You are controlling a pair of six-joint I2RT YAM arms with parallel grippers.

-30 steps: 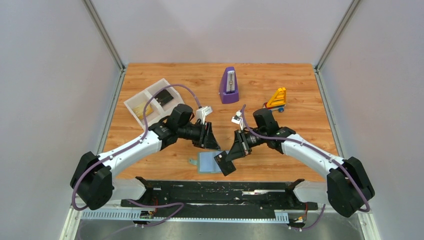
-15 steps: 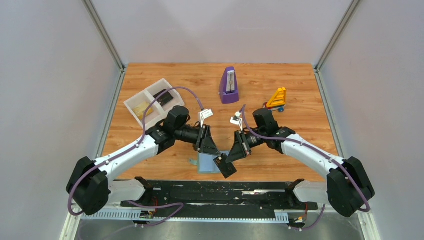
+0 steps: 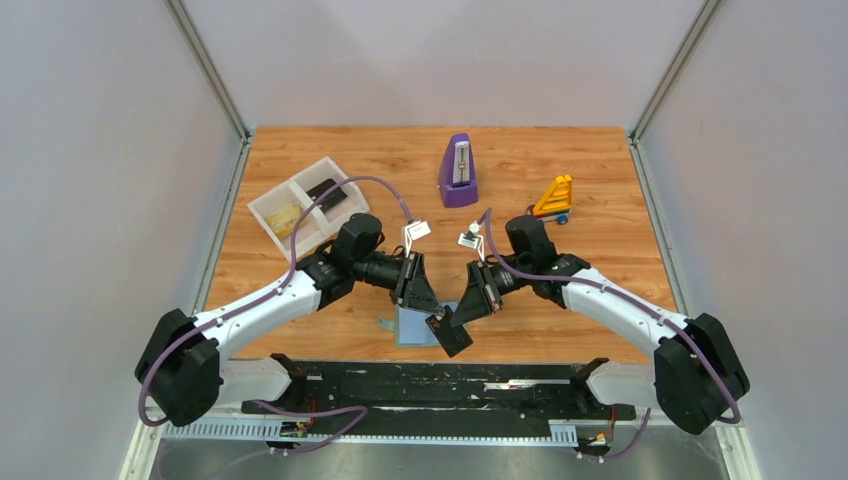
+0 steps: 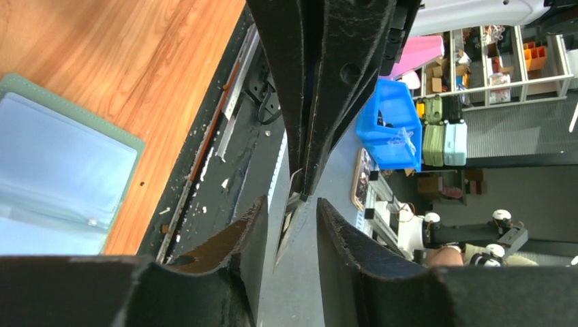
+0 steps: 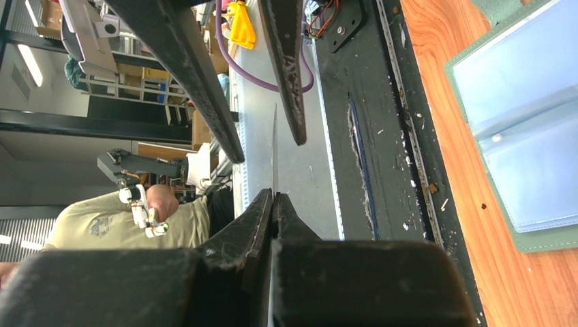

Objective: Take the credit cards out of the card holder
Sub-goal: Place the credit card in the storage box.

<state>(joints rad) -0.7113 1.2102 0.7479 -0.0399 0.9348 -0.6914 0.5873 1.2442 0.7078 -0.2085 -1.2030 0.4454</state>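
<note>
Pale grey walls [image 3: 440, 60] enclose a wooden tabletop [image 3: 600, 180]; beyond it, shelves [image 4: 501, 65] and a blue bin [image 4: 385, 126].

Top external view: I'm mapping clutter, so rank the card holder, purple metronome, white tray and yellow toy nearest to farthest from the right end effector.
1. Card holder, just left of the right end effector, near edge.
2. Purple metronome, far centre.
3. Yellow toy, far right.
4. White tray, far left.
</note>
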